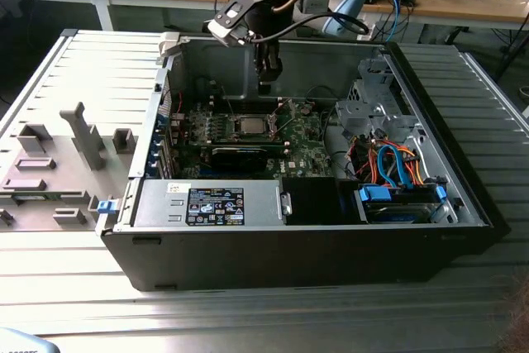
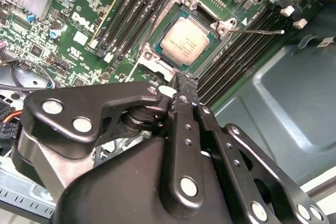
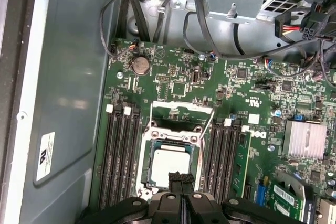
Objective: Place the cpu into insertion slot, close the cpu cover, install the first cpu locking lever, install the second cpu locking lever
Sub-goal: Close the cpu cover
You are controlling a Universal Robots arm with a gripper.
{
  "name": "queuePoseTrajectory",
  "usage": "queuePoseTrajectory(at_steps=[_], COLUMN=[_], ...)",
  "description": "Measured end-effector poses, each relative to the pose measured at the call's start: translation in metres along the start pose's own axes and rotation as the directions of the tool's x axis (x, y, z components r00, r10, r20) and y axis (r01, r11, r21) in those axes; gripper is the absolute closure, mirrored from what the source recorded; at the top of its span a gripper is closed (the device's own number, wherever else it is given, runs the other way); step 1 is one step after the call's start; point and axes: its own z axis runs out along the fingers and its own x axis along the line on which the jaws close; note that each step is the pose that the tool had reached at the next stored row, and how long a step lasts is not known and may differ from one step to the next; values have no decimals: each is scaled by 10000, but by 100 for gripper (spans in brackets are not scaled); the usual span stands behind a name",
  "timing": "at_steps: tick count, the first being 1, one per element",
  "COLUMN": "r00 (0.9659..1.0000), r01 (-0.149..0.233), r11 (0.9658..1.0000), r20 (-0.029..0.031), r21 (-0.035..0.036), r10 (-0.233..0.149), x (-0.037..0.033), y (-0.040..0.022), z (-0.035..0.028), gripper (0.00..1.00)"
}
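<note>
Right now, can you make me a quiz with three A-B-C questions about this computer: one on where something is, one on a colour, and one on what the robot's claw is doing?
1. Where is the cpu?
A) in the insertion slot
B) held up in the air
C) on the grey tray outside the case

2. What colour is the motherboard?
A) red
B) green
C) white

3. How is the gripper?
A) wide open
B) shut on the cpu
C) shut and empty

Answers:
1 A: the cpu lies flat in the insertion slot.
2 B: the motherboard is green in both wrist views.
3 C: the fingertips meet with nothing between them.
</note>
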Motion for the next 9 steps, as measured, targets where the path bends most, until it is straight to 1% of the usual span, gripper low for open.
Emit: queuePoseTrajectory(at_steps=[9], r00=[10000], r01=[0], r11=[10000], r20=[0], r21=[2], r10=[0], x=[-11], y=[80], z=[1], gripper=[89])
